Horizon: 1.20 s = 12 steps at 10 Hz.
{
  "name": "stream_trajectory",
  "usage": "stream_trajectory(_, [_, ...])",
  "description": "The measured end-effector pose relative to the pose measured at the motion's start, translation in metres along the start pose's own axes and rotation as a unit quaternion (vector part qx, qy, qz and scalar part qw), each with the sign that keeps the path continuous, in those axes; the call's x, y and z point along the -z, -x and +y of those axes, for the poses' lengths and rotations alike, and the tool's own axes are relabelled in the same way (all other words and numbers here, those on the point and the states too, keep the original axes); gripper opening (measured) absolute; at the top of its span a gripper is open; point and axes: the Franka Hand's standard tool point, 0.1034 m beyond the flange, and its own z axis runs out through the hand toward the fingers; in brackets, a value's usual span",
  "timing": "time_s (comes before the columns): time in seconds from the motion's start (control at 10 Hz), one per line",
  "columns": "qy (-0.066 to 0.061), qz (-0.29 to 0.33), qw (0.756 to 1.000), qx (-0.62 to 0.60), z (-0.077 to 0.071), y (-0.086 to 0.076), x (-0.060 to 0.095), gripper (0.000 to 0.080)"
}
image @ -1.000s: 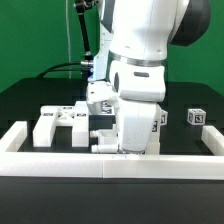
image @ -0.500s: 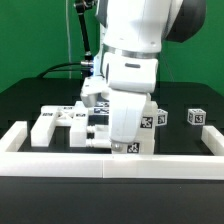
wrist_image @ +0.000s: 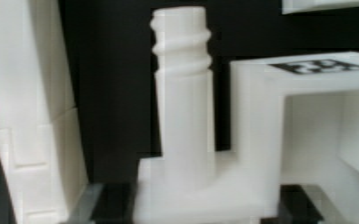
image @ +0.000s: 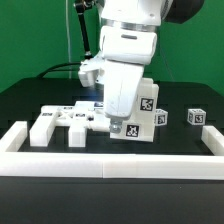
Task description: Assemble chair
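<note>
Jaws clenched on the base of a white chair part (wrist_image: 194,178), its threaded peg (wrist_image: 181,60) straight ahead.

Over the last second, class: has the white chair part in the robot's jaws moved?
Yes. The chair part has risen away from the white border rail and shifted slightly toward the exterior view's left.
</note>
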Motion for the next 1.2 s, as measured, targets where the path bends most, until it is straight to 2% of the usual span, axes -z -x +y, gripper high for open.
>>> stream_trajectory(0.4, [-0.001, 0.0, 1.0, -0.001, -0.001, 0.001, -0.001, 0.0334])
stream_trajectory(0.5, [-0.002, 0.001, 1.0, -0.001, 0.0, 0.008, -0.002, 0.0334])
stream_trajectory(0.7, [0.003, 0.0, 1.0, -0.005, 0.003, 0.01, 0.004, 0.0334])
stream_trajectory(1.2, [-0.001, 0.001, 1.0, -0.01, 0.001, 0.017, 0.0, 0.0334])
